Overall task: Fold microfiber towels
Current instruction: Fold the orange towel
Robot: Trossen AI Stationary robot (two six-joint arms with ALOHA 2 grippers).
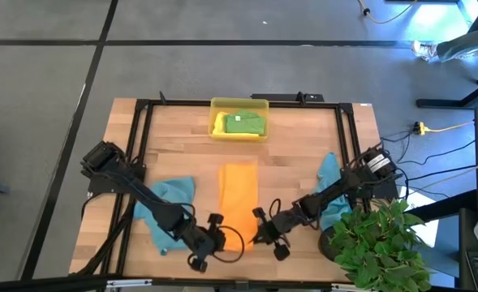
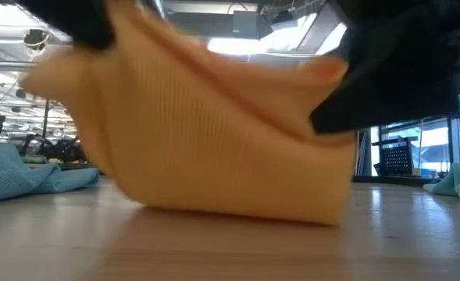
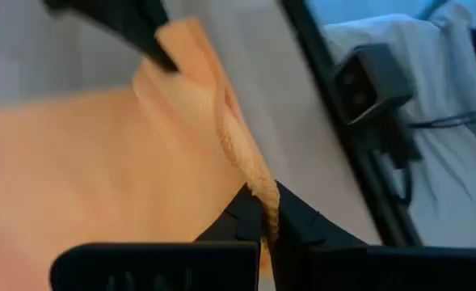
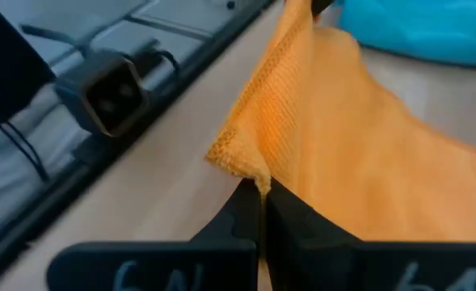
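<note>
Orange towel (image 4: 359,137): ribbed matt cloth, fine woven grain, stitched edge. Teal towels (image 1: 174,195): soft matt cloth. Table (image 1: 295,154): pale wood planks, smooth, slight sheen. Tray (image 1: 239,105): translucent yellow, probably plastic. Frame (image 1: 141,122): black, matt.

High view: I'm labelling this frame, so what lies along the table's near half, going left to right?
Left teal towel → left gripper → orange towel, pinched at its near corners by both grippers → right gripper → right teal towel.
</note>
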